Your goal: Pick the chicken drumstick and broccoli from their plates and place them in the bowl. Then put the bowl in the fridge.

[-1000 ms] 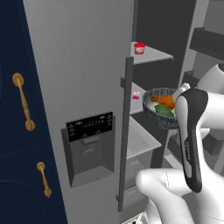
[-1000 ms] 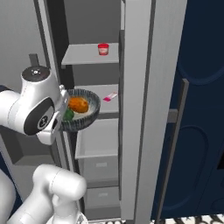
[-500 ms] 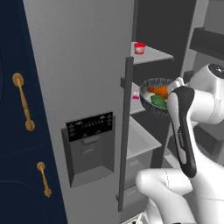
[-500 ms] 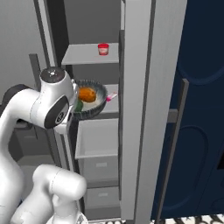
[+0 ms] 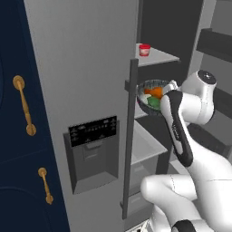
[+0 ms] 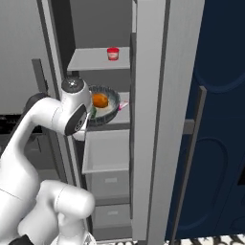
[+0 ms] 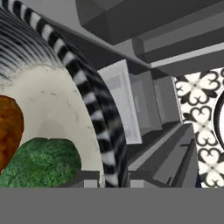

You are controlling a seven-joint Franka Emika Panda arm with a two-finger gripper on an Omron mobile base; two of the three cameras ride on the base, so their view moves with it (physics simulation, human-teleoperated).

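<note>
No readable writing is seen; the dark dispenser panel (image 5: 93,131) on the fridge (image 5: 81,68) door carries a row of pale marks too small to be made out. A small red cup (image 5: 144,50) is stood on the upper inner shelf (image 6: 93,60), above the bowl. Brass handles (image 5: 25,111) are fixed on the navy cabinets (image 5: 18,172) at left. The long vertical bar handle (image 5: 130,136) stands in front of the shelves in the left base view, and the open door's edge (image 6: 153,119) borders them in the right base view.

The bowl (image 5: 150,96), dark with a ribbed, striped outer wall and pale speckled inside, is held up at the level of the middle shelf, inside the open fridge. The chicken drumstick (image 6: 100,100), orange-brown, and the broccoli (image 7: 41,162), dark green, lie side by side in it, touching. The gripper (image 5: 168,90) is at the bowl's rim; its jaws are clamped on the rim.
</note>
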